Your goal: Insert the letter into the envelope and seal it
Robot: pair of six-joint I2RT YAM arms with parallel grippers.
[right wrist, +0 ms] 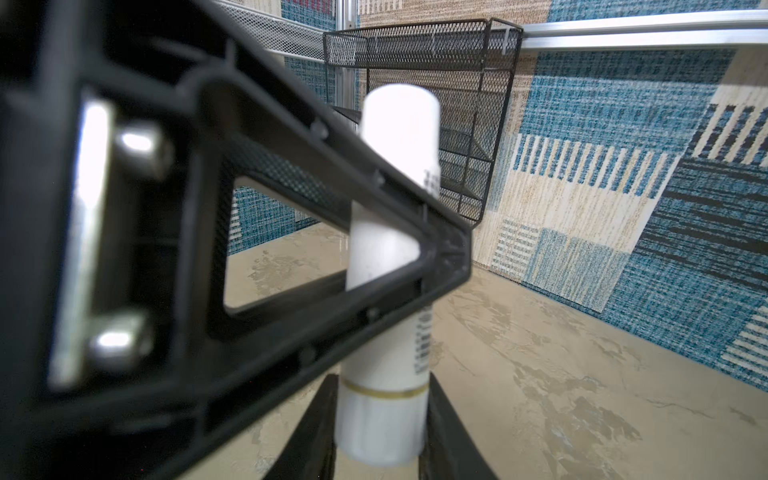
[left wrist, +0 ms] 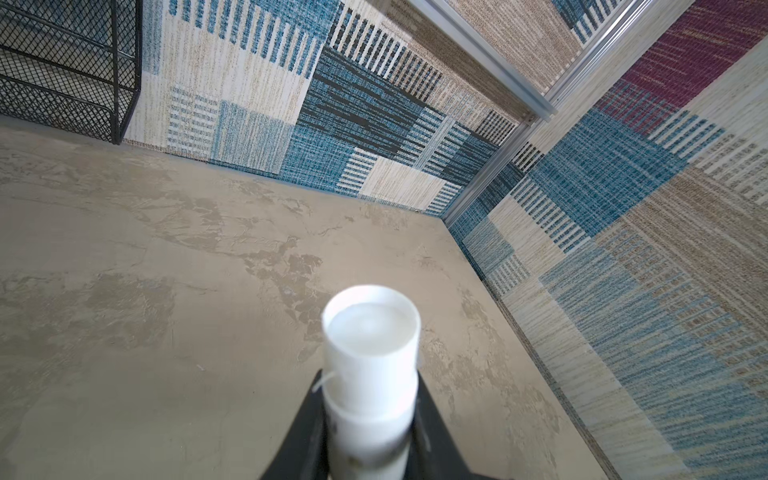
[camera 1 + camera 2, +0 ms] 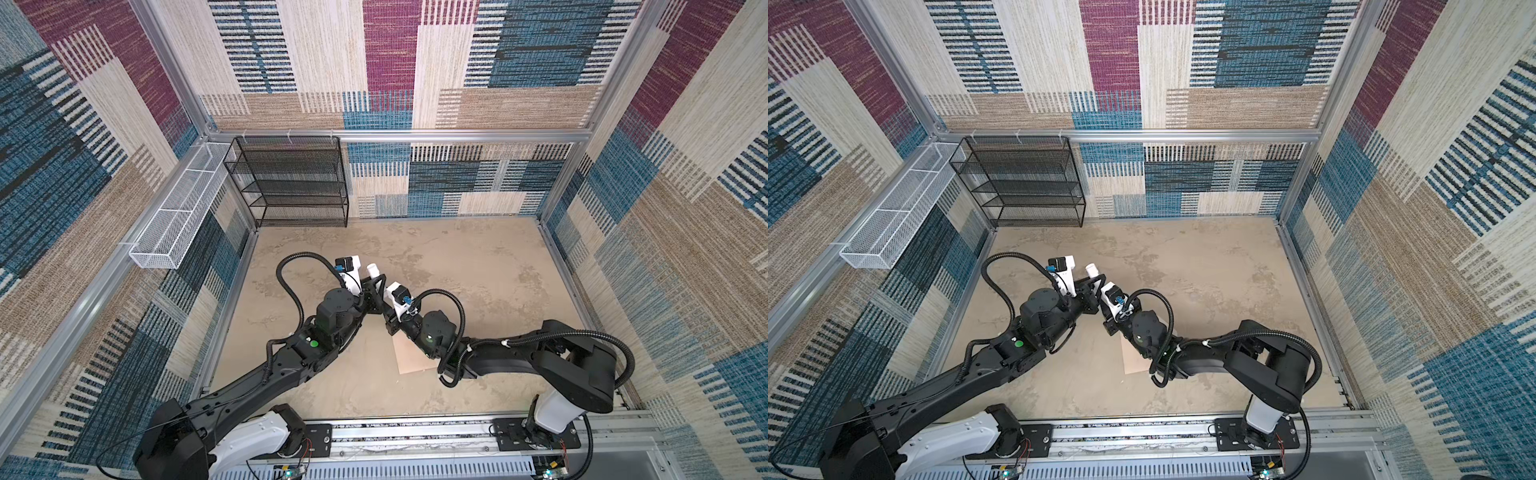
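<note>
Clamped by the left gripper, a white tube is flanked by the fingers of the right gripper, grip not tellable, while the envelope is laid flat well apart from the black mesh shelf, mostly hidden under the right arm, its long axis untellable, bare table around.

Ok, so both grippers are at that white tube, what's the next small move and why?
Probably close the right gripper firmly on the white tube. The left gripper clamps it partway along, while the right fingers flank one end with contact unclear, so a sure second grip seems needed before any pulling or twisting.
</note>
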